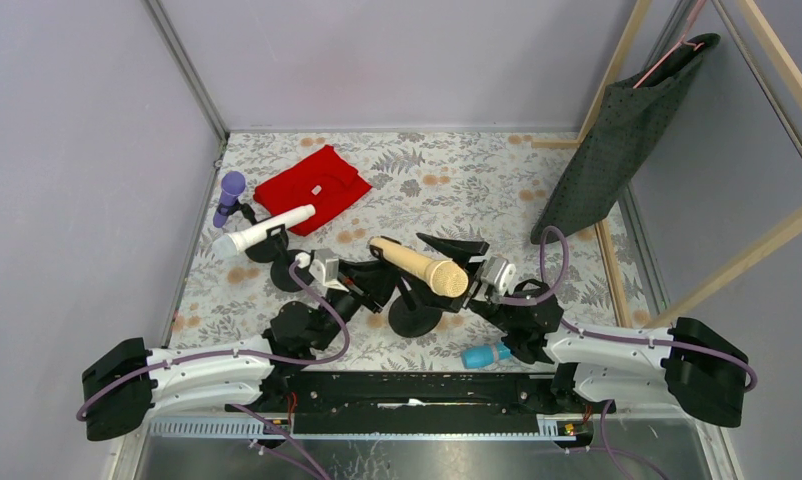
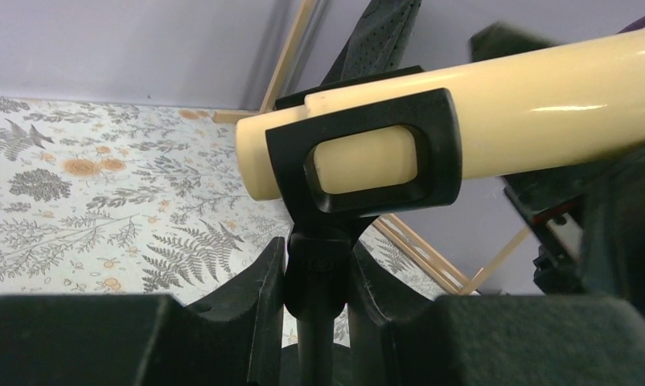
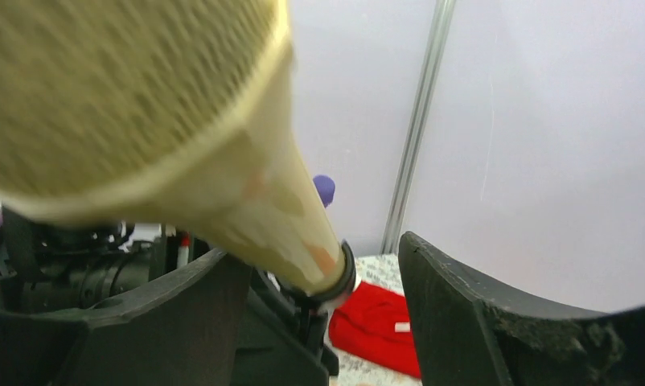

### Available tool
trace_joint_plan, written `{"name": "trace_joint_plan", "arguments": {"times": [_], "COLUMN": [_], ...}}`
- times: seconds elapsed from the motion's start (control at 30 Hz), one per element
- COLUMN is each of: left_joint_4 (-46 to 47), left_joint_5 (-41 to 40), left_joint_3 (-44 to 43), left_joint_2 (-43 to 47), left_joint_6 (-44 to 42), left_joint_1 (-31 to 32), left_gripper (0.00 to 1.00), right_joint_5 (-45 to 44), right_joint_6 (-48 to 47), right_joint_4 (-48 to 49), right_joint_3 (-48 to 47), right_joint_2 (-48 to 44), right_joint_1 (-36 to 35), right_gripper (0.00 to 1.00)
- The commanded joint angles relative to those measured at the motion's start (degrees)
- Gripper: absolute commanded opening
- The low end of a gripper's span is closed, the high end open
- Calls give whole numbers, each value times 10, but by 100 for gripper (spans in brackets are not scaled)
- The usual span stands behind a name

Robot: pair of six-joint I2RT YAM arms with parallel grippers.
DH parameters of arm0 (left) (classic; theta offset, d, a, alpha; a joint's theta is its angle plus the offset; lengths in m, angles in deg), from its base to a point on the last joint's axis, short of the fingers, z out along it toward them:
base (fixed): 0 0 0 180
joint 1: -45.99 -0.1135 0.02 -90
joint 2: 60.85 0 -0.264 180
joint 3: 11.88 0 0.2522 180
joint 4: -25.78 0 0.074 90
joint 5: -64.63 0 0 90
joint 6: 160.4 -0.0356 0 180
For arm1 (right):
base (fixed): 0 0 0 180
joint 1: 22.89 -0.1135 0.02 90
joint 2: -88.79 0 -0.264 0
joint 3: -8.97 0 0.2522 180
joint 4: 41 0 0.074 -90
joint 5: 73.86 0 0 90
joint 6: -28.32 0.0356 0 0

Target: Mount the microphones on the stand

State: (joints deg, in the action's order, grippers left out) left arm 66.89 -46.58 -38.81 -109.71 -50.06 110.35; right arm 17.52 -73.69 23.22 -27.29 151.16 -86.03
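Centrally, the cream mic (image 1: 417, 265) sits in the clip (image 2: 291, 161), its long axis running from upper left to lower right with the head toward the right gripper (image 3: 315, 257). That gripper gapes wide and empty, the head just up-left of its fingers. The left gripper (image 2: 316, 269) is closed on the stand (image 2: 323, 241) below the clip.

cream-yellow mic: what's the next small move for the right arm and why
Probably close the right gripper on the cream-yellow microphone. Its handle already sits through the stand's clip, the right jaws stand open around the head, and the left gripper clamps the stand stem. The light blue microphone lies unmounted on the table.
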Motion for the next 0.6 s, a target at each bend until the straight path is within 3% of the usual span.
{"name": "trace_joint_plan", "arguments": {"times": [0.0,0.3,0.5,0.57], "left_joint_4": [50,35,36,34], "left_joint_5": [18,35,62,70], "left_joint_3": [-37,-34,-37,-38], "left_joint_2": [9,2,-10,-13], "left_joint_6": [34,43,48,47], "left_joint_1": [-2,-2,-2,-2], "left_gripper": [0,0,0,0], "right_joint_5": [46,65,59,58], "right_joint_6": [-34,-49,-50,-48], "right_joint_4": [59,16,16,11], "right_joint_3": [-36,-53,-56,-61], "right_joint_2": [-9,-35,-34,-35], "right_joint_1": [-5,-5,-5,-5], "right_gripper": [73,68,52,42]}}
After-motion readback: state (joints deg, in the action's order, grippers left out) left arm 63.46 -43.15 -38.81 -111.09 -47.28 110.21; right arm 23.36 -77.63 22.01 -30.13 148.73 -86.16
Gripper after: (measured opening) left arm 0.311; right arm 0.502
